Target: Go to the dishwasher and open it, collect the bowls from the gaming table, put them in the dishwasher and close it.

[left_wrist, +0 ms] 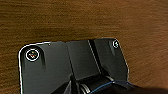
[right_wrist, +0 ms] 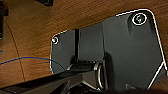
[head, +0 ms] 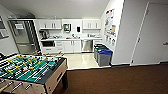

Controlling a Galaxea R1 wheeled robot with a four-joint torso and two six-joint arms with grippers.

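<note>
The dishwasher is a stainless-steel front under the white counter of the kitchenette at the far end of the room, and its door is closed. It stands several metres ahead of me, beyond a pale tiled floor. The bowls are out of view. Both wrist views look down past the robot's dark plate onto a brown wood-grain surface.
A table-football table with a green field and rods stands close at the front left. Grey bins with blue and green lids stand by the right wall before the kitchenette. A white door is on the right. Brown floor lies ahead.
</note>
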